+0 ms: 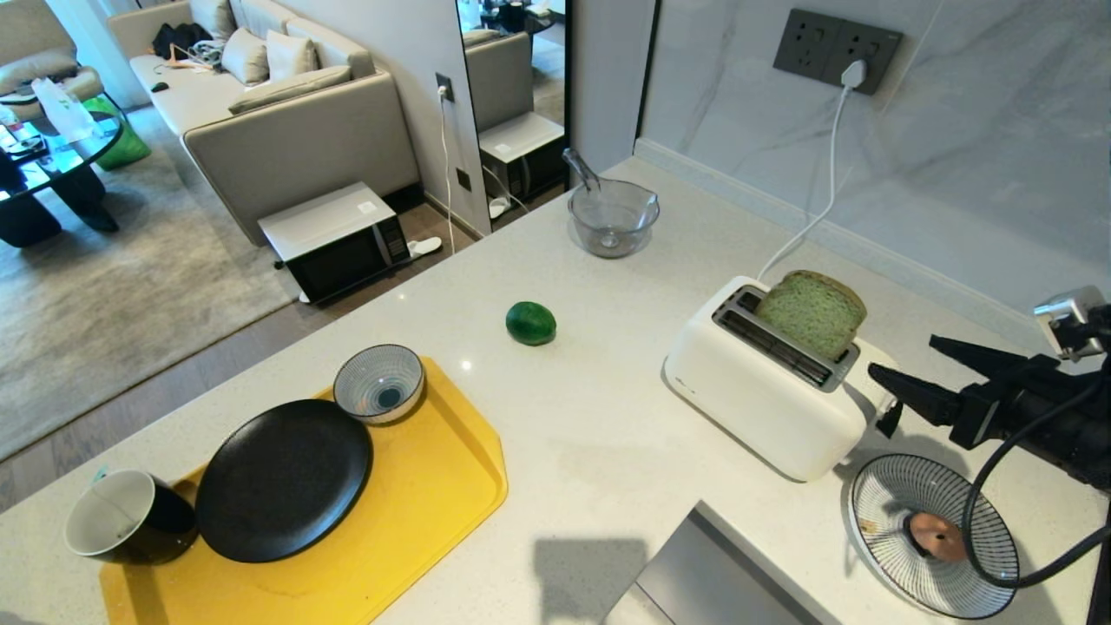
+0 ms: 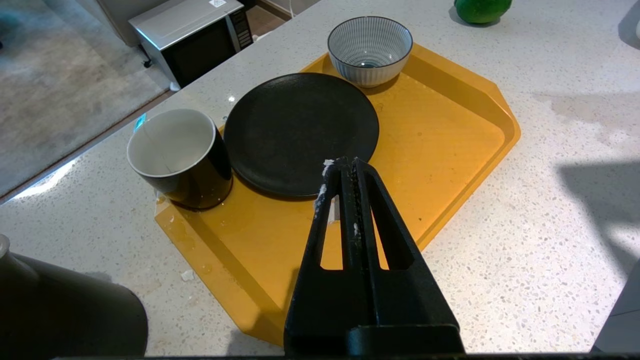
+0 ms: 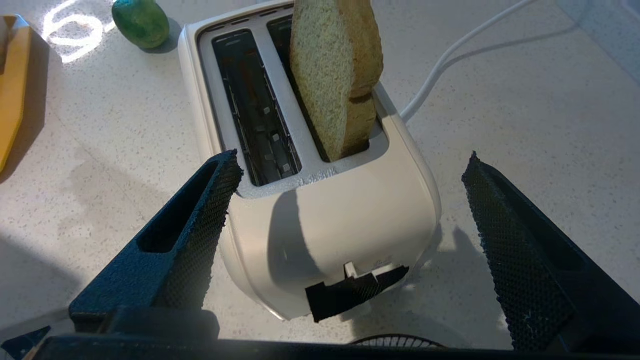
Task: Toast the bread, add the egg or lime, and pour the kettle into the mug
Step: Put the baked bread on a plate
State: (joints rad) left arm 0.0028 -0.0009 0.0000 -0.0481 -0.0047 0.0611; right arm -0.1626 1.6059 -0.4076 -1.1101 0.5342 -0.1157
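The pale green bread [image 1: 811, 312] [image 3: 335, 75] stands upright in the far slot of the white toaster [image 1: 764, 391] [image 3: 350, 215], most of it above the rim. My right gripper [image 1: 903, 358] [image 3: 350, 160] is open wide at the toaster's lever end, holding nothing; the black lever [image 3: 357, 292] lies below it. The lime [image 1: 530, 323] [image 3: 141, 22] rests on the counter. The black mug [image 1: 130, 516] [image 2: 180, 157] sits on the yellow tray's corner. A small tan egg [image 1: 933, 536] lies on a striped plate. My left gripper [image 2: 342, 162] hangs shut over the tray. A dark body [image 2: 65, 310] looks like the kettle.
The yellow tray [image 1: 434, 503] [image 2: 450, 145] also carries a black plate [image 1: 282, 477] and a striped bowl [image 1: 379, 382]. A glass bowl [image 1: 613, 217] stands at the back. The toaster's white cord [image 1: 807, 226] runs to the wall socket. A metal surface [image 1: 712, 573] is at the front edge.
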